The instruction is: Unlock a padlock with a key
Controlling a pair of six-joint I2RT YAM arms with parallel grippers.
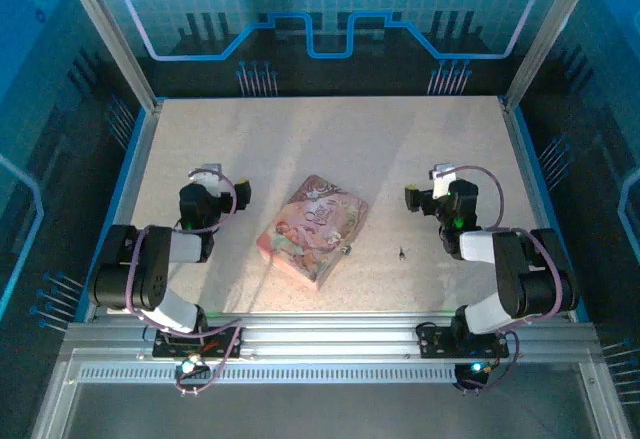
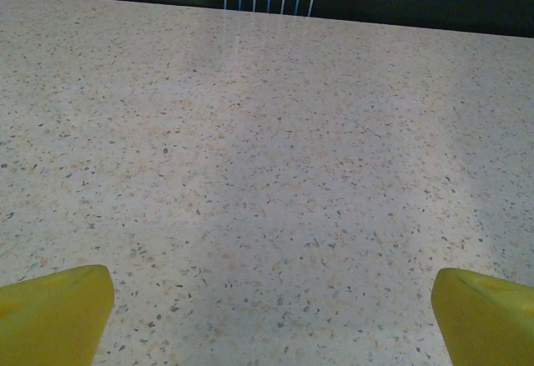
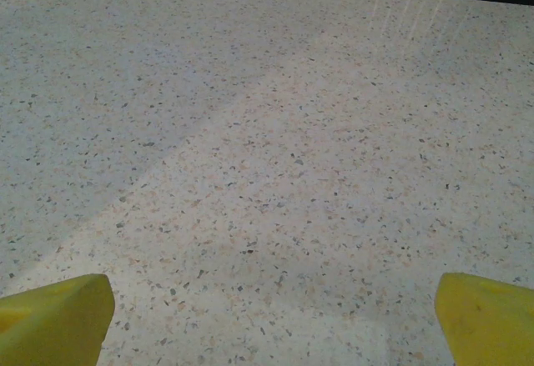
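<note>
Blue panels are enclosing a speckled table [image 1: 300,129]. Both arms are standing folded at the near edge, one on each side of a pink box [image 1: 312,231] that is lying flat near the table's centre. The padlock [image 1: 346,250] is lying on the table just beside the box's near right edge; whether it is touching the box cannot be told. The key [image 1: 402,253] is lying to the right of the padlock, apart from it, between the box and the right arm. The left gripper [image 2: 271,320] is facing the tabletop with its yellow fingers [image 2: 54,312] spread wide, holding nothing. The right gripper [image 3: 271,320] is likewise facing the tabletop, spread wide and holding nothing.
</note>
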